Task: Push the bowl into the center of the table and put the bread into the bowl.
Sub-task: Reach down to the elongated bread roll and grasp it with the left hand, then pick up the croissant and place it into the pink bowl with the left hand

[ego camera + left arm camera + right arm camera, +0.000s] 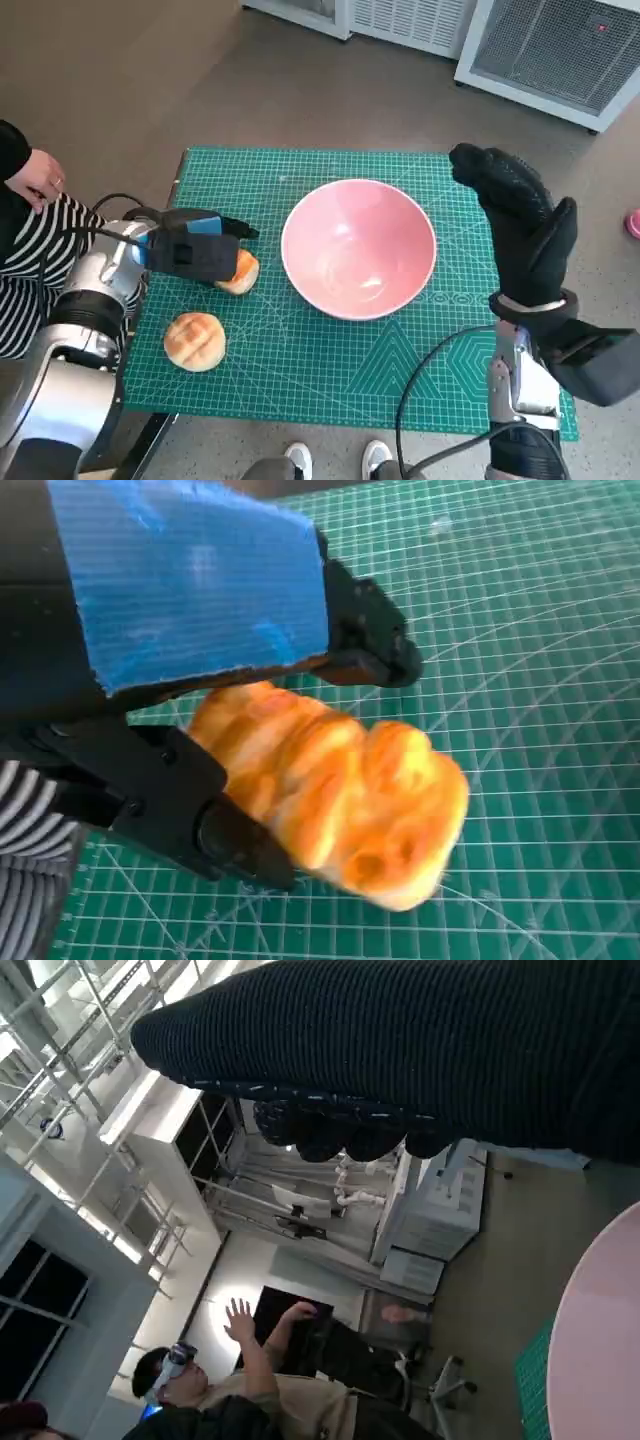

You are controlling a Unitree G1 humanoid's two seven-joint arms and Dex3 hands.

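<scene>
Bread (330, 790) sits between the open black fingers (190, 815) of the left hand (195, 250), on the green mat (330, 370) just beside the pink bowl (358, 247), which stands about mid-table. It looks light, soft and crusty, likely to squash or crumble under a hard squeeze, so a gentle hold across its sides seems right. The bowl looks rigid and smooth, prone to slide if nudged. A second bun (194, 341) lies on the mat nearer the robot. The right hand (520, 225) is raised beside the bowl, gloved fingers extended, holding nothing. A person's striped clothing (35, 250) shows at the table's edge.
</scene>
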